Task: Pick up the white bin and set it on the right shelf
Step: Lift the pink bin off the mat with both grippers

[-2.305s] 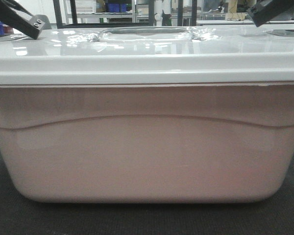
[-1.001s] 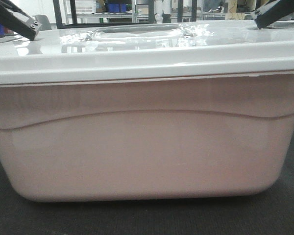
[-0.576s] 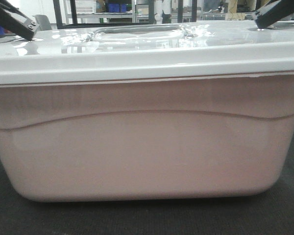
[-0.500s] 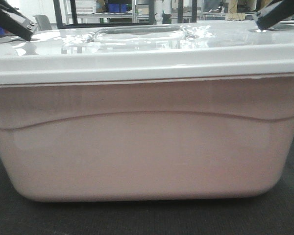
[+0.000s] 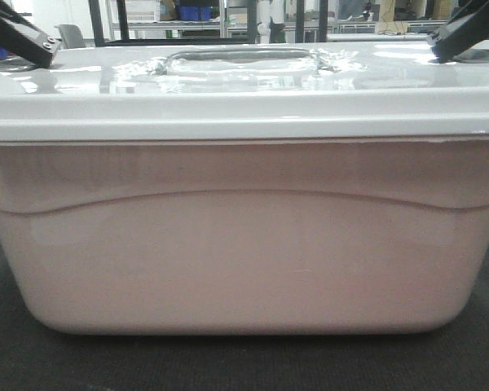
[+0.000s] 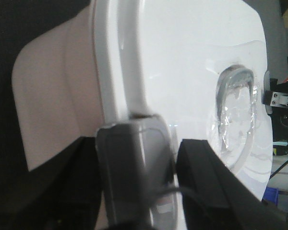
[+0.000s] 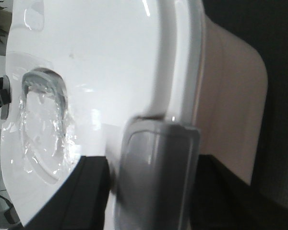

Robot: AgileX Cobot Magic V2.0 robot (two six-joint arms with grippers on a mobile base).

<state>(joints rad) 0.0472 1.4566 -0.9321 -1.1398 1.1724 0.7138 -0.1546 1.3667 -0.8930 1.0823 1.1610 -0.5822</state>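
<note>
On the white bin (image 5: 244, 244), left gripper (image 6: 175, 158) and right gripper (image 7: 113, 163) clamp opposite lid edges.

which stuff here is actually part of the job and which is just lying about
Part of the job:
- white bin, lid on
- left gripper, clamped on its lid rim
- right gripper, clamped on the opposite rim

Just lying about:
- blue crates far behind
- dark mat under the bin

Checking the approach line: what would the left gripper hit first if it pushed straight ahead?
Most likely the grey latch on the white bin, right ahead between the fingers of the left gripper; contact is unclear.
</note>
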